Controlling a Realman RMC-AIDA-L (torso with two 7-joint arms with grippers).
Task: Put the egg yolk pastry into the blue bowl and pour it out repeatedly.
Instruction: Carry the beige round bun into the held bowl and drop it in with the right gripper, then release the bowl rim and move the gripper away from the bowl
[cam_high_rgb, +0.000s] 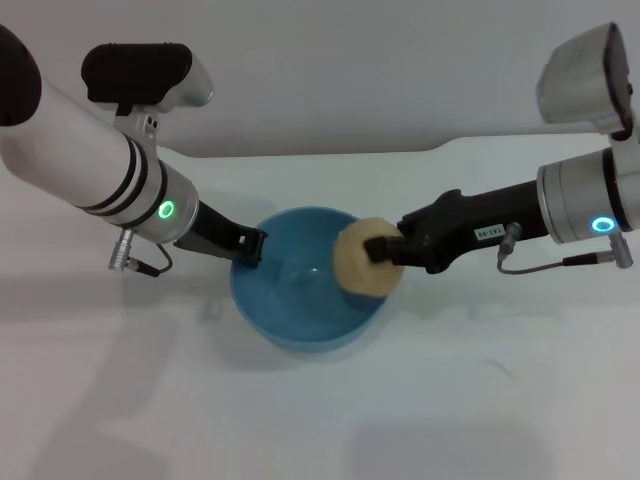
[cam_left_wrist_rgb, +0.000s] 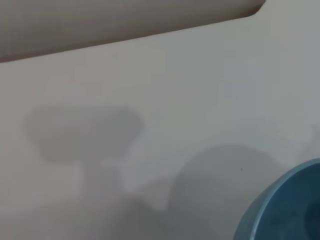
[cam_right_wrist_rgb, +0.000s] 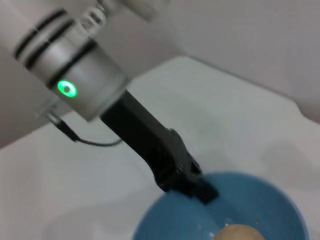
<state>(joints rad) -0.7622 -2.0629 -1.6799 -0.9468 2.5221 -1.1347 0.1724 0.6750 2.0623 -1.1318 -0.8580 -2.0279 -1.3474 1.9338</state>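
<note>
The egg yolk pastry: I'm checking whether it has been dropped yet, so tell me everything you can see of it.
The egg yolk pastry is a small, round, pale tan ball with a matte, bun-like surface. The right gripper is shut on it from the robot's right, holding it above the right inner side of the blue bowl, so it has not been dropped. In the right wrist view only its top shows over the bowl's interior. The left gripper grips the bowl's opposite rim and does not touch the pastry.
</note>
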